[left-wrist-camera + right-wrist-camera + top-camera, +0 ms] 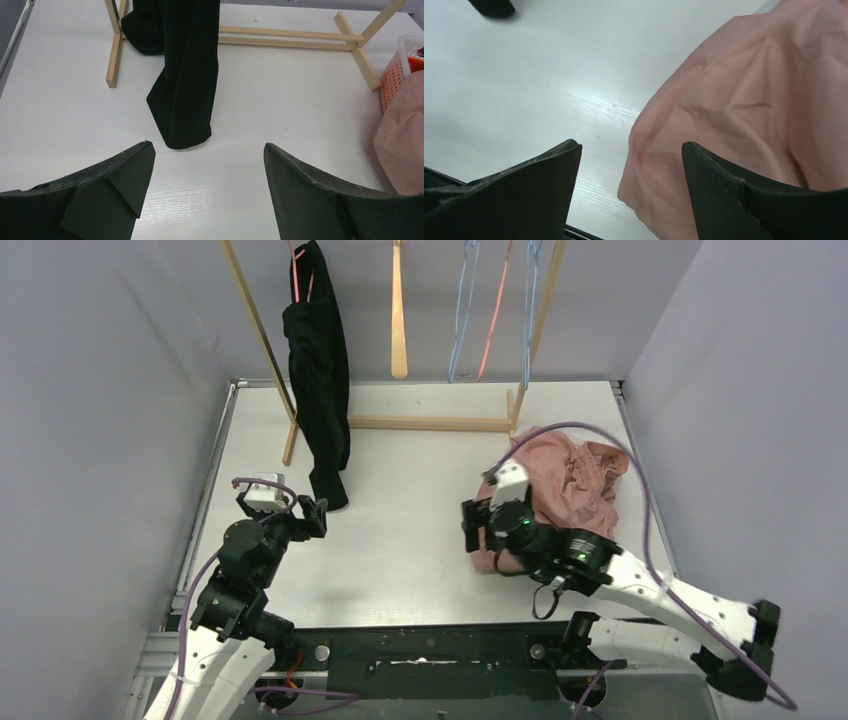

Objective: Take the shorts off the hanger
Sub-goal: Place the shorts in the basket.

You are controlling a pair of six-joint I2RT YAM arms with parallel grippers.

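Top view: the dark shorts (318, 370) are hanging from a pink hanger (297, 280) at the upper left of the frame. Their lower hem is reaching down to the white bench (400, 540) beside the left foot of the wooden rack (430, 423). A bare wooden hanger (399, 320) and thin blue hangers (465, 310) are hanging further right on the same rack.

The pink shorts (575, 475) are lying in a crumpled heap at centre right, off the rack. The left wrist view shows them at its right edge, draping against an orange mesh basket (397, 70).

The left gripper (285, 505) is standing released at lower left, jaws spread wide and nothing between them. It is facing the hem of the dark shorts (185, 75) from nearby without touching it.

The right gripper (490, 502) is hovering at the near left edge of the pink heap. In its wrist view the jaws are spread wide, and the pink fabric (749, 100) is lying loose beneath the gap, not pinched.
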